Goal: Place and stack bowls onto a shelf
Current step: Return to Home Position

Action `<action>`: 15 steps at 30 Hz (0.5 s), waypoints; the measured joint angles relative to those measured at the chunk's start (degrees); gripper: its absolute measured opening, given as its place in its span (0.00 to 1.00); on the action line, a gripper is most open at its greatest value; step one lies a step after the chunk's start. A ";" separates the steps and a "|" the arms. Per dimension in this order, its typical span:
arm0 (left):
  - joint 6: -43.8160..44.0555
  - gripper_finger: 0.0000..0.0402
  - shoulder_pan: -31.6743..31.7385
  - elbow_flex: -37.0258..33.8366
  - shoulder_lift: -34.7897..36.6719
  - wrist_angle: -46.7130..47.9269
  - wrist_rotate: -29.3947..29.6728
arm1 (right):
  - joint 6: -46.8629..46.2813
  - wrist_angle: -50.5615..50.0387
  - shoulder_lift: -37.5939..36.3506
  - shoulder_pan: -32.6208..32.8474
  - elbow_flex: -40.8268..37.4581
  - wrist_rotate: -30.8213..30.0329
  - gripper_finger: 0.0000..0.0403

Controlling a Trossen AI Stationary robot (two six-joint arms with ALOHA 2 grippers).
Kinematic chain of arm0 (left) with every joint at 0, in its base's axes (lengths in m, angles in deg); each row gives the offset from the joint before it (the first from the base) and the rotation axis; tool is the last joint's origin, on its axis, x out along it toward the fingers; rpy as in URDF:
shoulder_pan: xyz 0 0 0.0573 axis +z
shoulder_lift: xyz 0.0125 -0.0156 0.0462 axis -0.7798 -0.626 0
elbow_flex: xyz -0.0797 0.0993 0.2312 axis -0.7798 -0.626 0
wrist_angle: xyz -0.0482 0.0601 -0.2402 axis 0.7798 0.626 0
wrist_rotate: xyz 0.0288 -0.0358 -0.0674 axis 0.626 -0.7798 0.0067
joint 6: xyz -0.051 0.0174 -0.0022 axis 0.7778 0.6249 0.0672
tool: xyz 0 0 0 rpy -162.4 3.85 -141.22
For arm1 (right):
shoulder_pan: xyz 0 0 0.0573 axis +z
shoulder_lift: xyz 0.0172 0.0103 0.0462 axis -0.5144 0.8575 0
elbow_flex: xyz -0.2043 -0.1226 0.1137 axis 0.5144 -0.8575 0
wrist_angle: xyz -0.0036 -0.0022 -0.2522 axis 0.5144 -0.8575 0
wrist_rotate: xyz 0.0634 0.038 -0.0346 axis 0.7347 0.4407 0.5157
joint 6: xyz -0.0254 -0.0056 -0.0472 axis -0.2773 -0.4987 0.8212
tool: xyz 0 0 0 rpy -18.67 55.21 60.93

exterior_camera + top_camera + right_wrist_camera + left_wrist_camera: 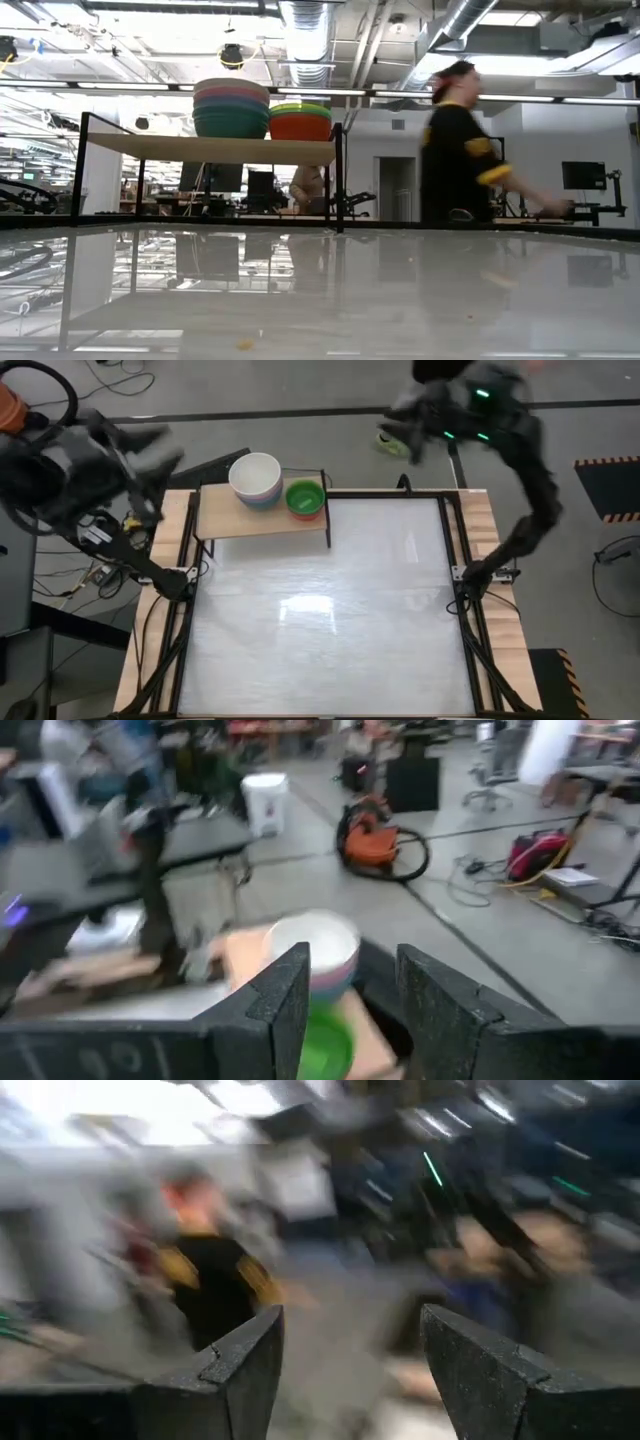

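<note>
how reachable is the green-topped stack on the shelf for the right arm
Probably yes: the green-topped stack stands at the shelf's right end, nothing above it, and the right end effector is open, facing it.

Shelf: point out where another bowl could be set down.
Bare: the left end of the light-wood shelf board, beside the cream-topped stack of round plastic bowls. Crowded: middle to right end, where that stack and the lime-topped bowl stack stand close together. The white tabletop in front is bare.

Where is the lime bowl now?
In the high view the lime bowl tops a red bowl on the shelf, just right of the taller white-topped stack.
</note>
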 joint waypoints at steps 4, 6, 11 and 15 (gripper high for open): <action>31.40 0.55 0.04 -6.35 5.22 25.98 -8.69 | 5.17 -13.63 -8.22 -0.24 -0.15 2.24 0.43; 39.85 0.55 -0.05 -12.99 7.59 30.96 -5.54 | 6.39 -17.48 -12.60 -0.32 -1.98 3.19 0.43; 49.30 0.55 -2.39 -33.53 16.41 29.29 3.60 | 5.55 -12.28 -27.41 -0.31 -19.45 3.44 0.43; 51.83 0.55 -4.46 -49.29 24.66 18.80 8.98 | 0.99 -0.79 -42.21 -1.40 -41.15 1.07 0.43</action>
